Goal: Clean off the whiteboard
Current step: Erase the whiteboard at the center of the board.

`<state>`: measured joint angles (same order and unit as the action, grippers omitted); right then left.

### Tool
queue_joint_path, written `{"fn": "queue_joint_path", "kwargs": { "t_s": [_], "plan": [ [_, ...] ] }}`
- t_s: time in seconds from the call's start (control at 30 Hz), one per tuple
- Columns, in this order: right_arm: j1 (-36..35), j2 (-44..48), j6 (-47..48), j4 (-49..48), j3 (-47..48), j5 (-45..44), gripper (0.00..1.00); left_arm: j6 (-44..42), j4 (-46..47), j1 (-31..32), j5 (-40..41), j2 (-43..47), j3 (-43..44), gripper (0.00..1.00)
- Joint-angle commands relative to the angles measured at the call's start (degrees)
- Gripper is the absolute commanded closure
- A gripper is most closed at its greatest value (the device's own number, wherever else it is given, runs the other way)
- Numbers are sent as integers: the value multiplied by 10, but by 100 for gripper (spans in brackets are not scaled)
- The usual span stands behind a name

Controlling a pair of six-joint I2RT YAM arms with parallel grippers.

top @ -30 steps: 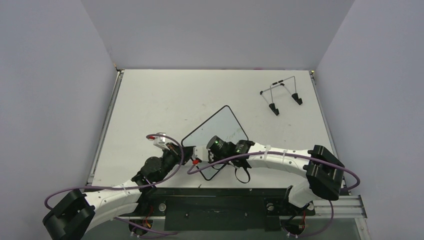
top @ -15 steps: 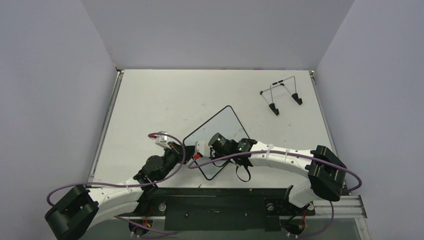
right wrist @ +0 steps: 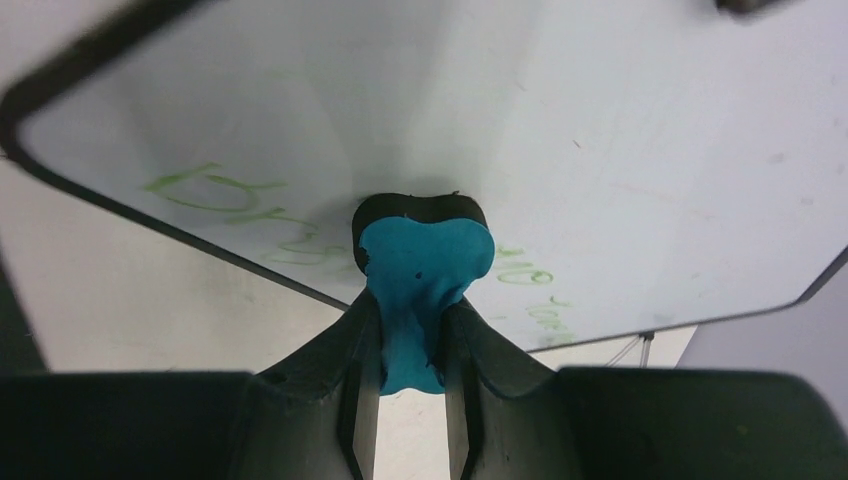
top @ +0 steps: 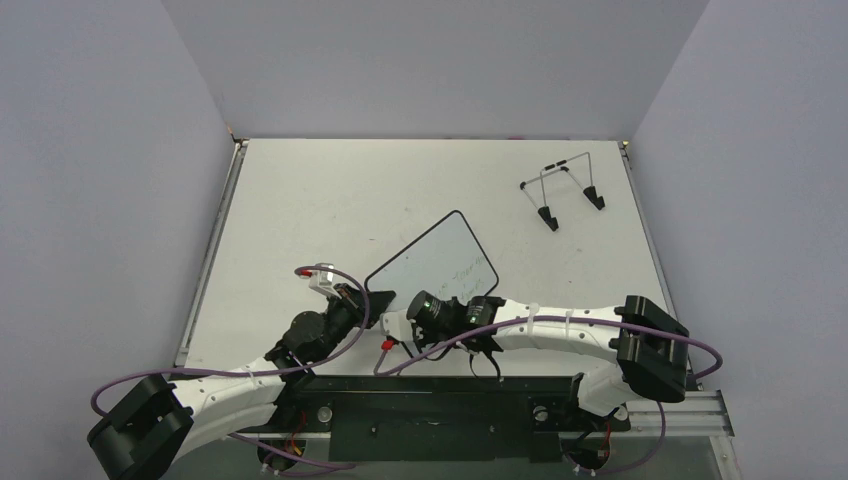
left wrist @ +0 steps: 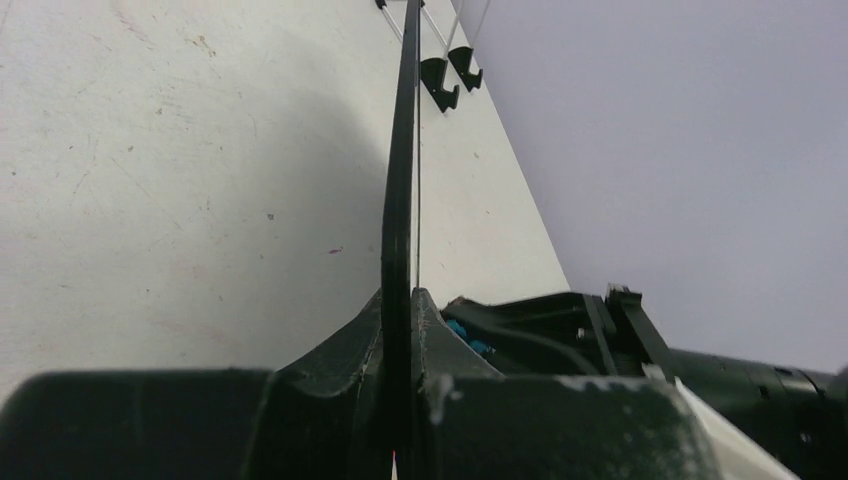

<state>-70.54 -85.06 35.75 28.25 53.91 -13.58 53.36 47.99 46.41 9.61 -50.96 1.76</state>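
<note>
Whiteboard (top: 440, 262) (small, white, black-rimmed) stands tilted near the table's (top: 300, 200) front, clenched by the left hand (left wrist: 400, 300). The right hand (right wrist: 408, 330), grasping a blue bone-shaped eraser (right wrist: 420, 262), has swept nearer, yet green writing (right wrist: 215, 195) remains.

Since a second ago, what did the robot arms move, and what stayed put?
The right end effector, shut on the blue eraser, slid across the whiteboard toward its near corner, uncovering green writing that the arm had been hiding. The left end effector kept its grip on the board's edge. The whiteboard and the wire stand stayed where they were.
</note>
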Motion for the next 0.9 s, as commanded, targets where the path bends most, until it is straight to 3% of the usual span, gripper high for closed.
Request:
{"fn": "queue_joint_path", "kwargs": {
  "t_s": [0.0, 0.13, 0.47, 0.67, 0.87],
  "plan": [
    [79, -6, -37, -36, 7, -43, 100, 13, 79, 3, -12, 19, 26, 100],
    [108, 5, -39, -26, 3, -7, 100, 14, 85, 2, -17, 14, 25, 100],
    [10, -15, 11, 16, 9, 56, 100, 23, 85, 1, -17, 28, 8, 100],
    [95, 3, -26, -17, 14, 25, 100, 20, 55, 1, -6, 69, 0, 100],
    [64, 5, -1, 25, 14, 95, 100, 20, 64, 1, -9, 55, 3, 100]
  ]
}}
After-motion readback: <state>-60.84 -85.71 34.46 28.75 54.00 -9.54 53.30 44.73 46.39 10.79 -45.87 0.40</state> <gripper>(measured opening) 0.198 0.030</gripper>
